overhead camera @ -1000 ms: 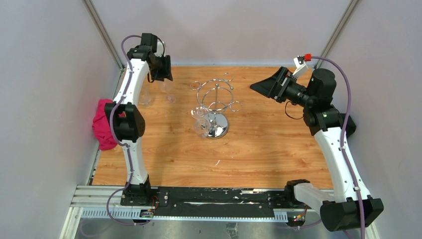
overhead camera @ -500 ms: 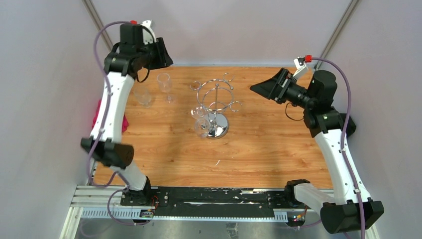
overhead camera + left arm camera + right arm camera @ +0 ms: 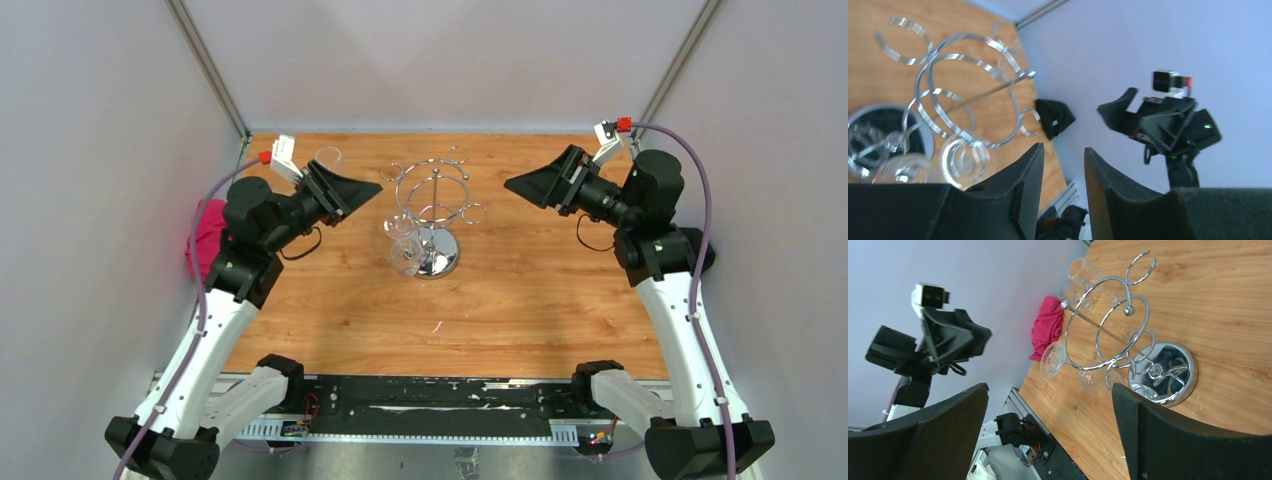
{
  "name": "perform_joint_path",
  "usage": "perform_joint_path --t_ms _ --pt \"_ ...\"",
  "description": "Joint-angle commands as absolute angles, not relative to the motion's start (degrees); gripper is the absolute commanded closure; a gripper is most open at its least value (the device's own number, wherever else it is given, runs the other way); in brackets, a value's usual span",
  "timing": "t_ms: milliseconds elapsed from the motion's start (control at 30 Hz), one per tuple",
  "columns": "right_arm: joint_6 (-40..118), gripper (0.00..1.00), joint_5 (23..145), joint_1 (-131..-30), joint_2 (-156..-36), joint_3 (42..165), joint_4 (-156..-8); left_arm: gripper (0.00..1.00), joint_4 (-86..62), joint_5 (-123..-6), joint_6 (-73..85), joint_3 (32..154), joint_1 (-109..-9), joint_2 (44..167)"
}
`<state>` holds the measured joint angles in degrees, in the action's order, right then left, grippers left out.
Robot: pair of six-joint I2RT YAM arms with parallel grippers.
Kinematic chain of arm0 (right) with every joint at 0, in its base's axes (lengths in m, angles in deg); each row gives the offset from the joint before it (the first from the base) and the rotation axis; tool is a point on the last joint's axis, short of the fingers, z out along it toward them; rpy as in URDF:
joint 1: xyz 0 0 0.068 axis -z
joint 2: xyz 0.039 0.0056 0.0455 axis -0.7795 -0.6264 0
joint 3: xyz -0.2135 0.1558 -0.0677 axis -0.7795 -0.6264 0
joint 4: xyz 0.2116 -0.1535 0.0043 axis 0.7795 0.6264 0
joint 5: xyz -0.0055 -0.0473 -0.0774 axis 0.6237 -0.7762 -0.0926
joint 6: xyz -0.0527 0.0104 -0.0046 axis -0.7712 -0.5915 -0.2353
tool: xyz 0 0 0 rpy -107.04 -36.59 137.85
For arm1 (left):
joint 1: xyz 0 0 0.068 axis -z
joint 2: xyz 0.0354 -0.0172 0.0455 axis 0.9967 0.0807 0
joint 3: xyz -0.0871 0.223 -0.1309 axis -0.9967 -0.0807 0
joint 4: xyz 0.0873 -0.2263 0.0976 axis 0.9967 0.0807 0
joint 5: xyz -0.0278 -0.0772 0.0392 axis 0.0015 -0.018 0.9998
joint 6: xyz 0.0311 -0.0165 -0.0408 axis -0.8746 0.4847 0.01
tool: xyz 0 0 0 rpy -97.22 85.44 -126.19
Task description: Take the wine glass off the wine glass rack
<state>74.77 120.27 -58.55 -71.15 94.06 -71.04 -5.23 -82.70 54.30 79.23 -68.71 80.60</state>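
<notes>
The chrome wine glass rack [image 3: 434, 205] stands mid-table on its round mirrored base. One clear wine glass [image 3: 406, 256] hangs upside down from a loop on its near-left side. Its foot sits in the ring and its bowl [image 3: 1092, 380] points down. My left gripper [image 3: 368, 187] hovers just left of the rack and points at it. Its fingers [image 3: 1025, 170] are a narrow gap apart with nothing between them. My right gripper [image 3: 516, 183] hovers right of the rack, wide open and empty. The left wrist view shows the rack [image 3: 968, 85] and the glass [image 3: 964, 160] to the left of the fingers.
Another clear glass [image 3: 326, 157] stands upright on the wood at the back left, behind my left gripper. The right wrist view shows glasses [image 3: 1083, 271] there. A pink cloth [image 3: 205, 235] lies at the table's left edge. Grey walls close in three sides.
My left arm has risen and turned, and its gripper now points right at the rack with the fingers closer together. The right arm has barely moved.
</notes>
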Motion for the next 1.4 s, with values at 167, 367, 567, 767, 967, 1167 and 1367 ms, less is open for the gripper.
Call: perform_joint_path --t_ms 167,367,567,767,967,1167,1367 --pt "74.2 0.01 121.8 -57.8 -68.9 92.4 -69.4 0.56 4.1 -74.8 54.2 71.5 -66.4 76.3" --pt "74.4 0.01 121.4 -57.8 -69.0 92.2 -69.2 0.52 4.2 -74.3 52.8 68.9 -66.4 77.8" --pt "74.7 0.01 120.9 -57.8 -69.4 91.8 -69.2 0.52 1.4 -74.6 51.9 66.6 -66.4 81.1" --pt "74.6 0.01 120.7 -57.8 -70.2 91.7 -69.3 0.52 -3.8 -76.2 52.5 64.7 -66.4 84.0" --pt "74.9 0.01 120.7 -57.8 -70.7 91.5 -69.8 0.52 -8.3 -77.3 53.2 63.7 -66.4 86.0" --pt "75.4 0.01 121.0 -57.8 -71.3 91.1 -70.7 0.54 -9.3 -77.4 53.4 64.1 -66.1 87.5" --pt "75.8 0.01 121.0 -57.8 -71.6 90.7 -71.2 0.69 -9.5 -77.6 53.1 64.2 -65.5 88.1"
